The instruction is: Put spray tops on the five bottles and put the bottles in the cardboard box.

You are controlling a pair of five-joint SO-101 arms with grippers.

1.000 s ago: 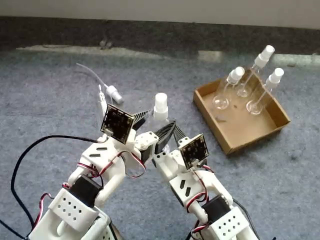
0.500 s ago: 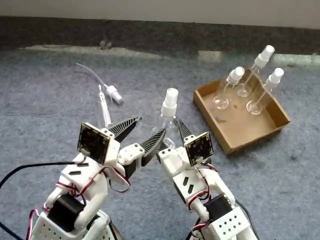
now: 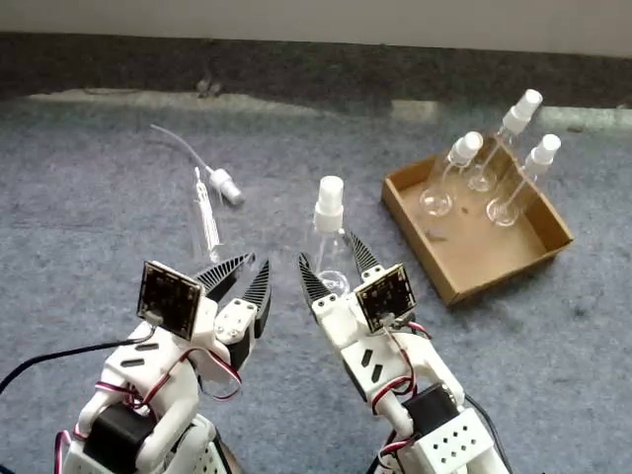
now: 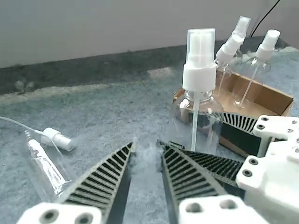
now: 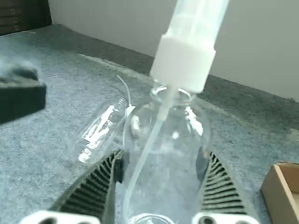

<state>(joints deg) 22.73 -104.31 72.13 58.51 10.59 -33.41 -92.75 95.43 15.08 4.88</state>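
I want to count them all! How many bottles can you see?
5. The cardboard box holds three: inner bottle, far bottle, outer bottle. The held bottle is in the right end effector. The bare bottle lies on the table.

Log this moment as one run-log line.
right gripper: shut on capped bottle | left gripper: shut, empty | cardboard box: three capped bottles | table: uncapped bottle, loose spray top
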